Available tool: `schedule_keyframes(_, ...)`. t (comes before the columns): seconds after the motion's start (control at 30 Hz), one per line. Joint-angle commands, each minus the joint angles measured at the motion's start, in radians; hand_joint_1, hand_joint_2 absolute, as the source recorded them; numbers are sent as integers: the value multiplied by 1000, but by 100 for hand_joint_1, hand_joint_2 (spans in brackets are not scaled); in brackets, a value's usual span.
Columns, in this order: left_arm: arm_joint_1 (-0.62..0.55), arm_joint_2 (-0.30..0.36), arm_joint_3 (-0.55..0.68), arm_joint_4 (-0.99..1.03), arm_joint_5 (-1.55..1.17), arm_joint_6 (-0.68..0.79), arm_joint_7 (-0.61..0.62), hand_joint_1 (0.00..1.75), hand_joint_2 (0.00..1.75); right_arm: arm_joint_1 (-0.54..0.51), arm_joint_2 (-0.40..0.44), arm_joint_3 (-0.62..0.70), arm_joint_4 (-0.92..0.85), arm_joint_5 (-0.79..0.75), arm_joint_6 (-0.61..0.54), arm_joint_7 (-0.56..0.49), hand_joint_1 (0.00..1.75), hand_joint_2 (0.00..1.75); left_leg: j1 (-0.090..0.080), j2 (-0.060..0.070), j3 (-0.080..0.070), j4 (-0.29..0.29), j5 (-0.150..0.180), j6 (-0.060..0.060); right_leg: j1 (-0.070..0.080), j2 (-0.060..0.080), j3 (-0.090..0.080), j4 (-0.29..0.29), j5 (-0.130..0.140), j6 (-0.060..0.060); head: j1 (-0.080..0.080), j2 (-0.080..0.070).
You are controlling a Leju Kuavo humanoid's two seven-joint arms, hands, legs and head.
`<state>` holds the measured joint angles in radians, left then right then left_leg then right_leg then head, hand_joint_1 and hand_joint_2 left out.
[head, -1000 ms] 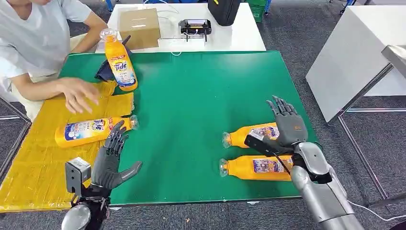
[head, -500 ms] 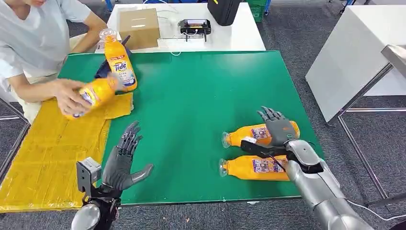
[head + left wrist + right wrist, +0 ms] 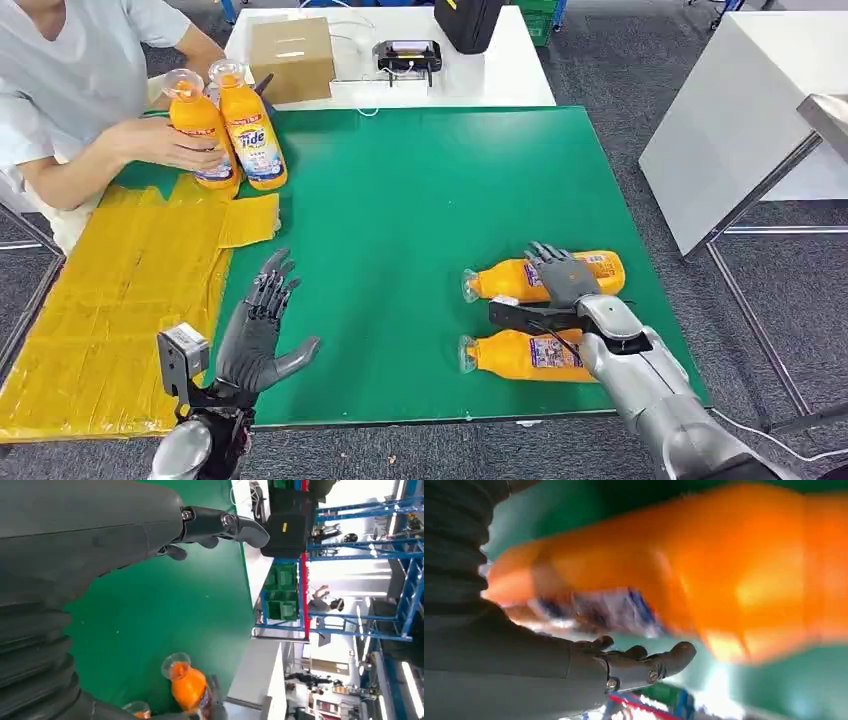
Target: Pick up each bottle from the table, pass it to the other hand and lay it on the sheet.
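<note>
Orange detergent bottle (image 3: 545, 277) under right hand (image 3: 560, 285), fingers spread, not gripping.
Left hand (image 3: 255, 335) splayed, empty; round bottle could roll away.

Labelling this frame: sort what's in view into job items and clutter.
Job: far lying bottle under the right hand; near lying bottle; yellow sheet; open left hand; two upright bottles, one gripped by a person.

Clutter: cardboard box; black device; black bag.
</note>
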<state>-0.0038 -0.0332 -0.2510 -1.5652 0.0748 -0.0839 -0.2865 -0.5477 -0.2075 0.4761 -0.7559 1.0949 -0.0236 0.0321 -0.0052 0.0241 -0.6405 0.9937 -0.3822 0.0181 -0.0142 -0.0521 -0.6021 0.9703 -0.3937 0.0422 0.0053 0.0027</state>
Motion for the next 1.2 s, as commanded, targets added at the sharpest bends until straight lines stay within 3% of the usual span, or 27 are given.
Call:
schedule_keyframes(0.03,-64,-2,2,119,16,7,1,0,175,-113,39,84,302,27,20,53,0,175,1,-1,7,-1,-2,-1,0,4,7,-2,-1,-2,0,0)
schedule_keyframes(0.43,-64,-2,2,119,16,7,1,0,175,-113,39,84,302,27,20,53,0,175,2,-4,11,-1,0,-1,0,3,12,-2,0,-1,0,0)
schedule_keyframes(0.53,-63,-3,10,123,33,4,0,0,175,-126,35,92,343,60,34,124,0,175,1,-2,10,-1,1,1,0,2,11,-2,1,0,0,0)
schedule_keyframes(0.73,-65,-3,28,140,48,-5,-1,0,175,-137,-14,53,362,50,58,148,0,175,1,-3,12,-1,1,1,-1,0,12,-2,1,0,0,0)
schedule_keyframes(0.83,-102,-8,15,155,45,-12,12,0,175,-148,-52,45,370,79,86,239,0,175,1,-7,12,-1,2,1,-1,-2,12,-2,0,0,0,0)
schedule_keyframes(1.2,-102,-4,18,153,47,-8,17,0,175,-140,-51,-2,363,46,66,229,0,175,0,-5,13,-1,2,2,-2,0,14,-3,3,3,0,0)
